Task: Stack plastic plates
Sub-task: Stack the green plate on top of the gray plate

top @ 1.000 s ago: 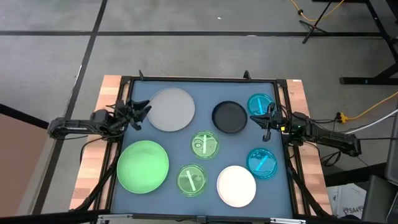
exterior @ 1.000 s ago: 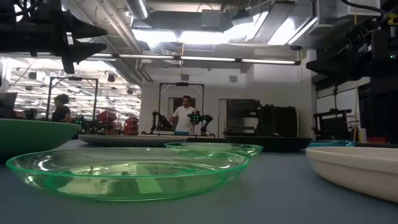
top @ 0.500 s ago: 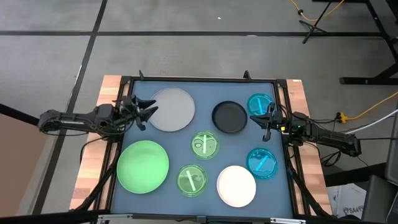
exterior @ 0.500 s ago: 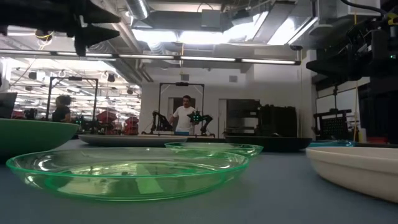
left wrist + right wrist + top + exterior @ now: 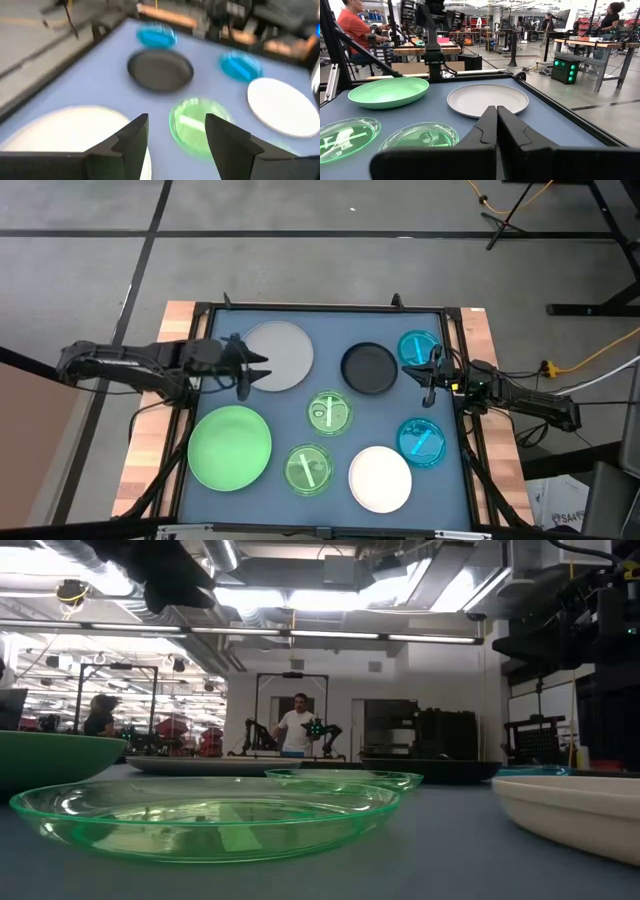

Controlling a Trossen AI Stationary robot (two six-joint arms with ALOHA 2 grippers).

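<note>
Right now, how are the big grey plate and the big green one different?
The grey plate looks flat with a low rim; the light green plate is deeper, bowl-like in the right wrist view. The left gripper, jaws open, is over the grey plate's edge; nothing is near the green one. Both are round, similar in width, and unstacked.

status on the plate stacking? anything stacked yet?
Done: nothing. All eight plates lie apart on the mat. In hand: the left gripper, open and empty, hangs over the near edge of the grey plate. The right gripper waits shut at the right edge beside a cyan plate. Left: every stack.
</note>
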